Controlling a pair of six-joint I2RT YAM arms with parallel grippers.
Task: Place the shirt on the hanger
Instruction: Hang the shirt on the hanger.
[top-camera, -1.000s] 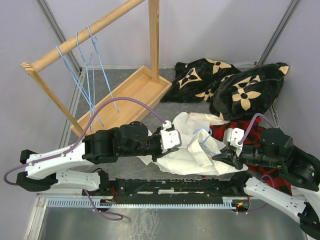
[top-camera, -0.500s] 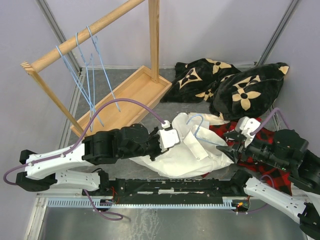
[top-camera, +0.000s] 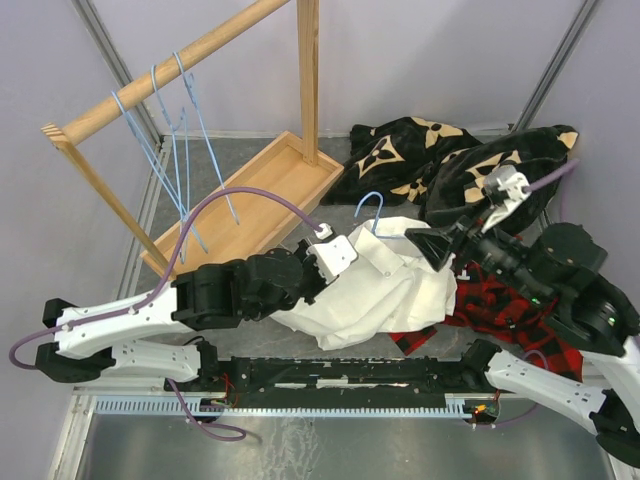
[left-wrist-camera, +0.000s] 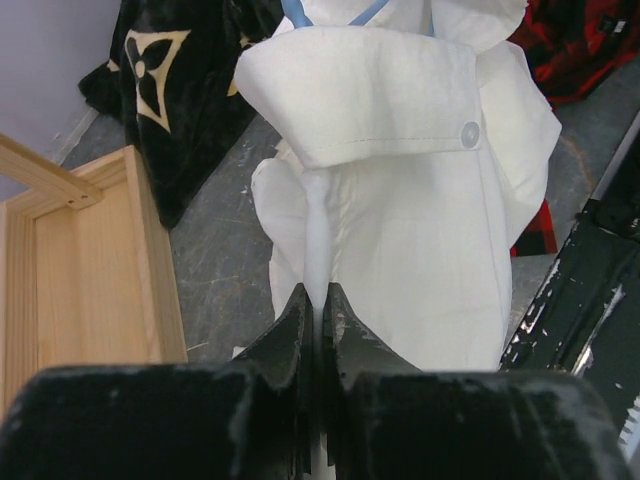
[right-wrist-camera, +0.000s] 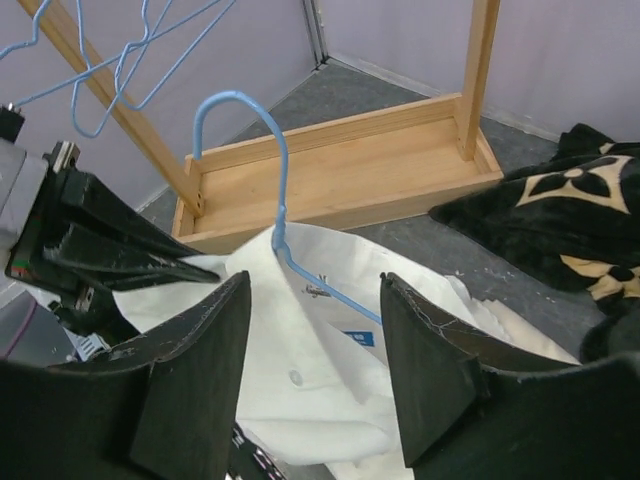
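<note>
Your left gripper (left-wrist-camera: 318, 300) pinches a fold of the shirt (left-wrist-camera: 420, 230) lying ahead of it; your right gripper (right-wrist-camera: 312, 300) hangs spread, astride the hanger's wire.

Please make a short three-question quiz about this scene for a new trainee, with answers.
1. True or false: the left gripper is shut on the cream-white button-up shirt.
2. Where is the hook of the thin light-blue wire hanger? A) on the wooden rail B) rising out of the shirt's neck C) flat on the table
3. Fill in: the jaws of the right gripper stand ____.
Key: 1 true; 2 B; 3 open.
</note>
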